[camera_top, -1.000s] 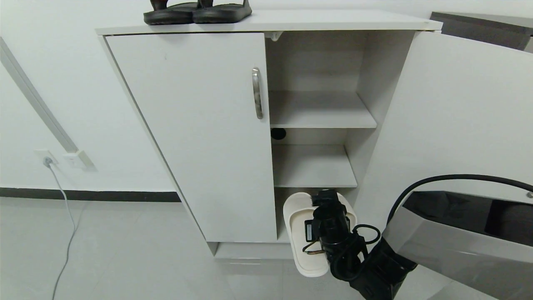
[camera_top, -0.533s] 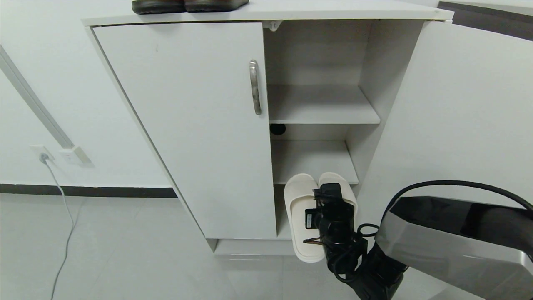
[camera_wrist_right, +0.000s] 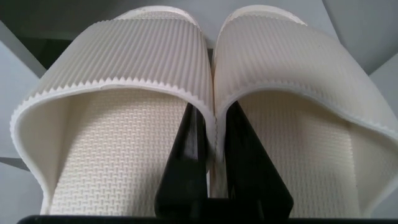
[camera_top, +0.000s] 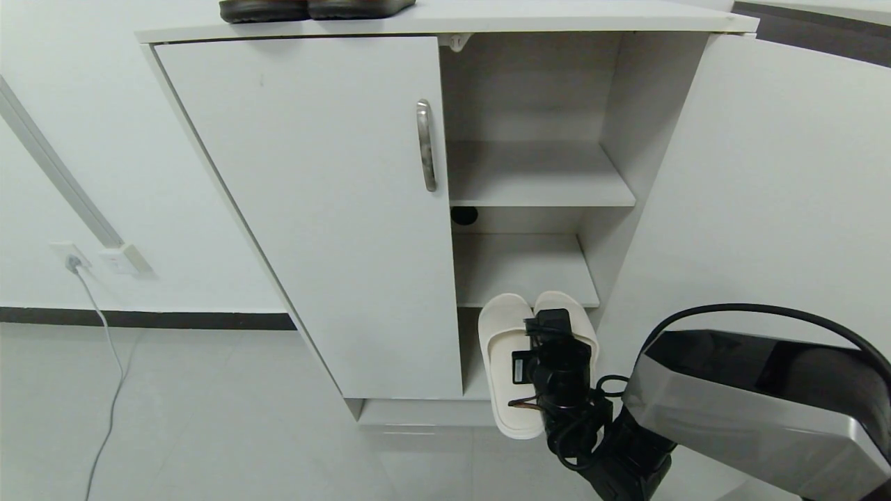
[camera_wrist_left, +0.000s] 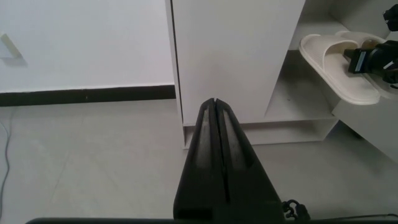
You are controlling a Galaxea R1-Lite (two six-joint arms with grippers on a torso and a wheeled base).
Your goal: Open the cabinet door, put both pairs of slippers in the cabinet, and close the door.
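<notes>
Cream ribbed foam slippers (camera_top: 502,362), one pair, are riding in the right gripper (camera_wrist_right: 214,162), whose fingers are pinching the two touching inner walls together. Left gripper (camera_wrist_left: 215,124) is hovering low over the floor, fingers pressed together, carrying nothing. Over the last second the pair has been moving up and forward. Toes are now reaching the front edge of the lower shelf board of the white laminate cabinet (camera_top: 445,26), its right door (camera_top: 752,195) standing open. Judgement: first placement is nearing release. Black rubber slippers (camera_top: 313,8) are waiting on the cabinet top.
</notes>
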